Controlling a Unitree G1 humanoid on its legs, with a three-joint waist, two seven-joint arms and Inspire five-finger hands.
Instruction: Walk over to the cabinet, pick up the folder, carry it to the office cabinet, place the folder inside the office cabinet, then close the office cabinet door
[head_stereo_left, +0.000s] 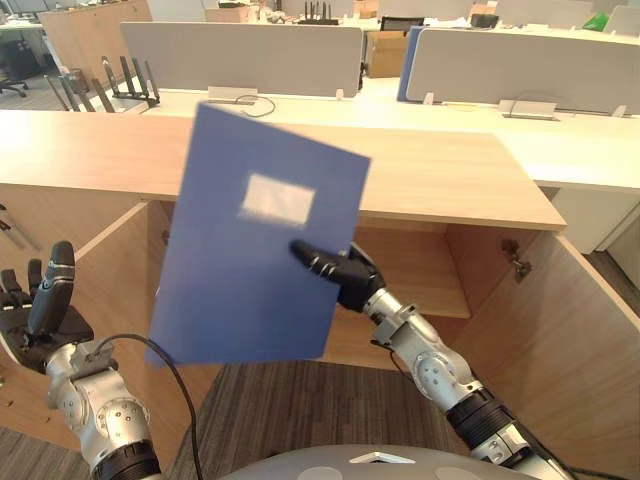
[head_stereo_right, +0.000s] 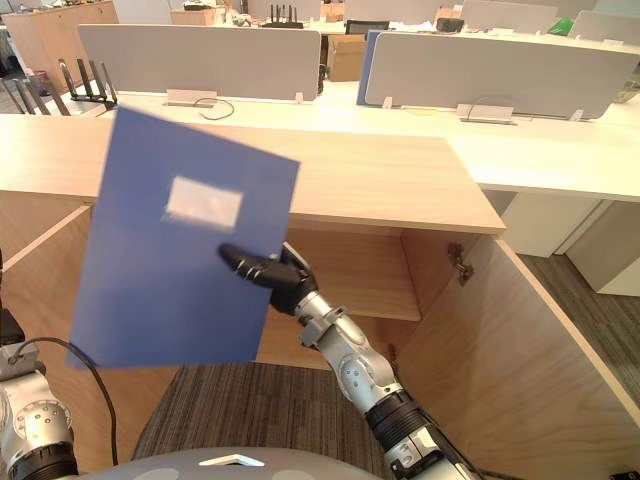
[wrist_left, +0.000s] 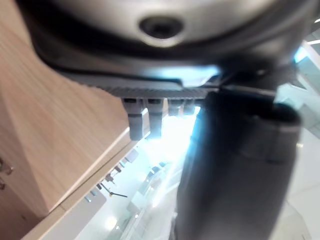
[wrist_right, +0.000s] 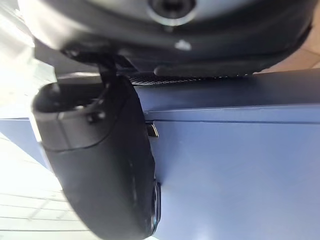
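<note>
Right hand (head_stereo_left: 347, 277) pinches the blue folder (head_stereo_left: 255, 240), thumb on its front, before the open cabinet (head_stereo_left: 440, 178); left hand (head_stereo_left: 45, 305), at the cabinet's left, fingers straight, empty.

Right arm (head_stereo_left: 440, 375) enters from lower right, forearm angled up toward centre. Right hand (head_stereo_left: 352, 283) pinches folder (head_stereo_left: 235, 290): thumb flat on front face, fingers hidden behind. Left hand (head_stereo_left: 42, 300) raised at lower left, fingers straight, pointing up.
</note>
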